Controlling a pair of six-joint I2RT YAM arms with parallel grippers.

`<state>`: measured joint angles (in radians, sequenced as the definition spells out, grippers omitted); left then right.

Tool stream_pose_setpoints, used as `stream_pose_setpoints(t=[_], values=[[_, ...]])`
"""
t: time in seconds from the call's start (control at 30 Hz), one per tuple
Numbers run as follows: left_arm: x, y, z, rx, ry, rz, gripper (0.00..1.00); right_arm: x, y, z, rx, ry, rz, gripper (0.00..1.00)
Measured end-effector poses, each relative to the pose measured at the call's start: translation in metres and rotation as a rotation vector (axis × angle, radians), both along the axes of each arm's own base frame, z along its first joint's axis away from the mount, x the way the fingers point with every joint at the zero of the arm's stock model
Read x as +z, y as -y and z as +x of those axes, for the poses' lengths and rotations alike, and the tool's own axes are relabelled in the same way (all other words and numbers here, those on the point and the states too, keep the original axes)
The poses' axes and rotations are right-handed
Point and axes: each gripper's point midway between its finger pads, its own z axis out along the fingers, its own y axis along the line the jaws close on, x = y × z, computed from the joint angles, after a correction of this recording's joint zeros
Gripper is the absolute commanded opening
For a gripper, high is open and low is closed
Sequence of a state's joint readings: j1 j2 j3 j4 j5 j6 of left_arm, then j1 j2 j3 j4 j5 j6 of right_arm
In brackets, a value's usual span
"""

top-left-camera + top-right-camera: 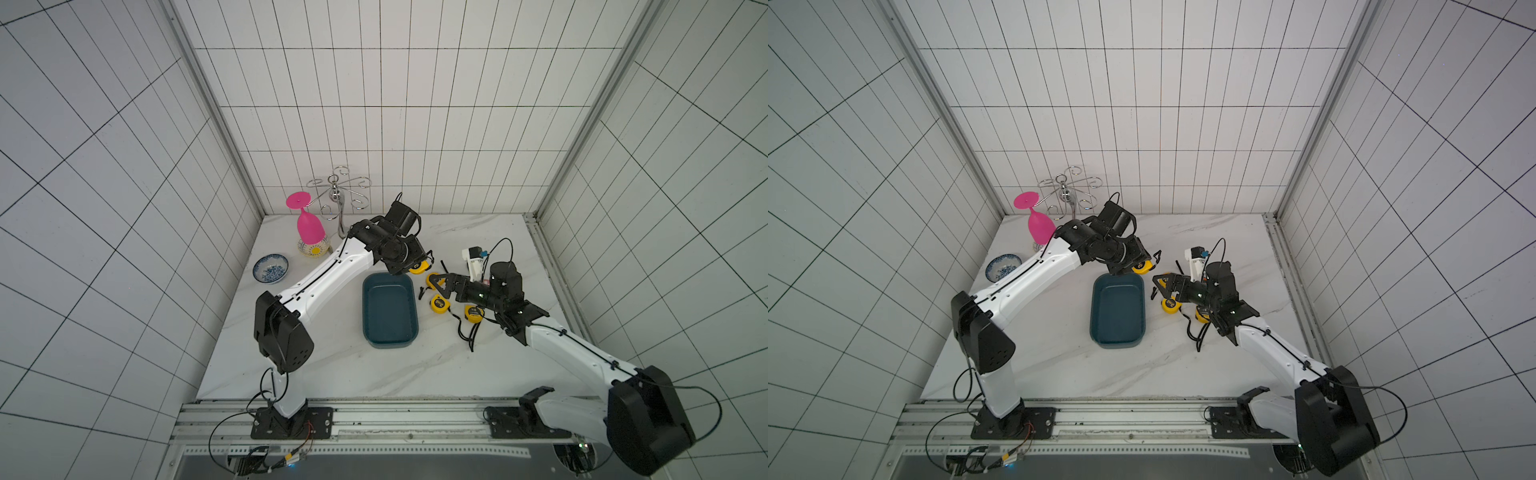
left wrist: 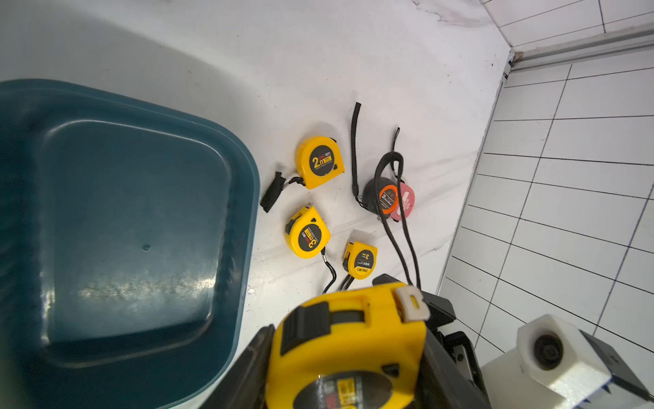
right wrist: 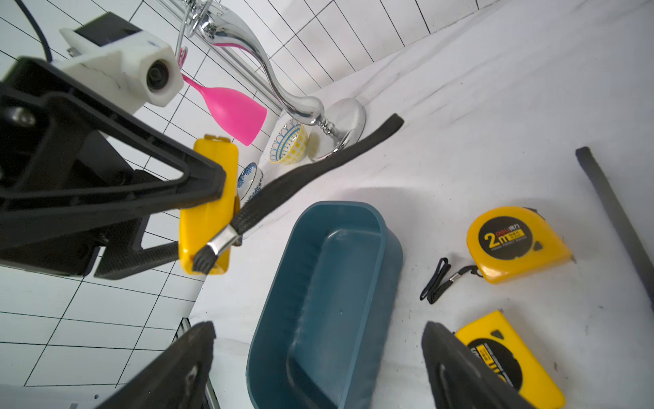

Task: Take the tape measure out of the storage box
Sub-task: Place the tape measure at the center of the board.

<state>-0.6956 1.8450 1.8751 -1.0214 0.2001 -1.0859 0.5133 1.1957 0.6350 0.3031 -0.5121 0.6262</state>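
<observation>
- Closest to my left wrist camera, a yellow tape measure (image 2: 350,340) sat pinched in the jaws of the left gripper (image 3: 196,219), outside the storage box (image 1: 389,311), just past its far right corner.
- Far left, I saw a patterned bowl (image 1: 270,268) and an upturned pink goblet (image 1: 309,226).
- Centre, the teal box lay on the marble table (image 1: 332,365).
- Right of it, loose tape measures (image 1: 439,303) lay on the table.
- My right gripper (image 3: 318,329) hovered near them, jaws spread wide.

We see the storage box (image 1: 390,309) on the tabletop (image 1: 332,365), its teal floor bare. A yellow tape measure (image 1: 417,268) peeks from under the left arm (image 1: 328,274) at its far corner, and a second tape measure (image 1: 439,303) lies just beside it.
</observation>
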Motion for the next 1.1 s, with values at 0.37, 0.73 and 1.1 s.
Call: stream_pose_setpoints(t=[0.37, 0.73, 1.1], values=[[-0.002, 0.015, -0.006, -0.017, -0.030, -0.061, 0.00, 0.021, -0.012, 0.011, 0.003, 0.086, 0.083, 0.92], [-0.005, 0.024, -0.012, -0.048, -0.064, -0.110, 0.00, 0.029, -0.019, 0.016, 0.015, 0.112, 0.137, 0.62], [-0.007, 0.029, -0.011, -0.059, -0.069, -0.146, 0.00, 0.035, -0.023, 0.011, 0.044, 0.097, 0.178, 0.18]])
